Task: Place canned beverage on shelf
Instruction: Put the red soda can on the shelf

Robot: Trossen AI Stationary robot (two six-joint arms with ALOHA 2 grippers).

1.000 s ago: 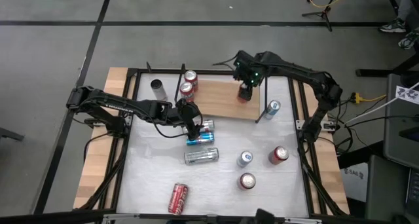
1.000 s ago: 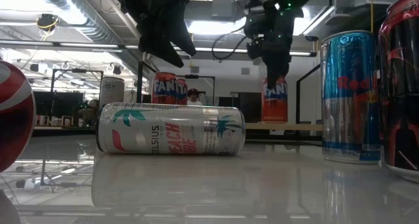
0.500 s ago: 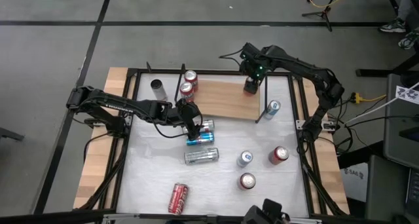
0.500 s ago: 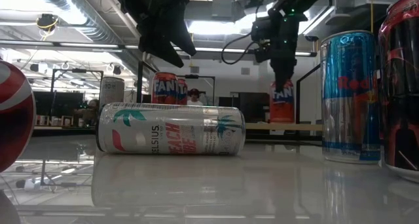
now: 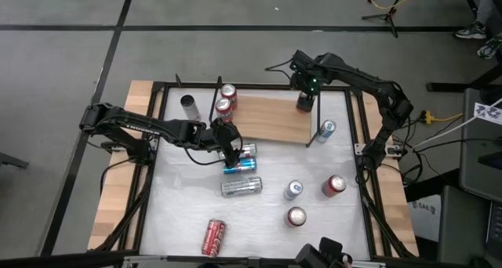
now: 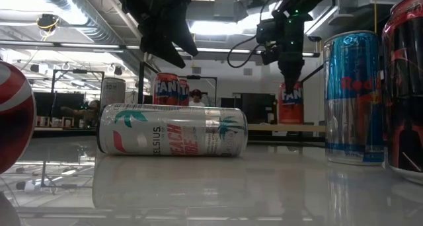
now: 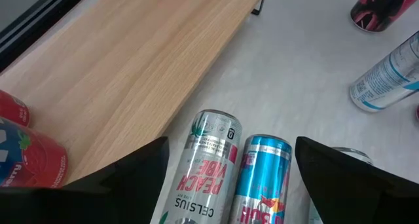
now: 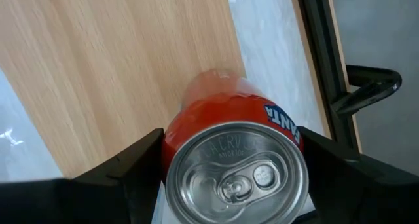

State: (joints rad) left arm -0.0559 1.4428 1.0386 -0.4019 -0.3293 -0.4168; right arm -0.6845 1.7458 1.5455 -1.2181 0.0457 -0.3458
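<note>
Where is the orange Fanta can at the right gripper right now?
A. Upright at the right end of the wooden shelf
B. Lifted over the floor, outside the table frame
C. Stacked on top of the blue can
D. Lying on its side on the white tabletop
A: the Fanta can stands upright over the wooden shelf at its right end, between the right gripper's fingers.

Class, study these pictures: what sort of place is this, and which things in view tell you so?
Probably a robotics lab or workshop, not a shop. The white table sits in a black metal frame on a bare grey floor with loose cables; exposed ceiling ducting and strip lights show behind; two dark robot arms handle drink cans.
</note>
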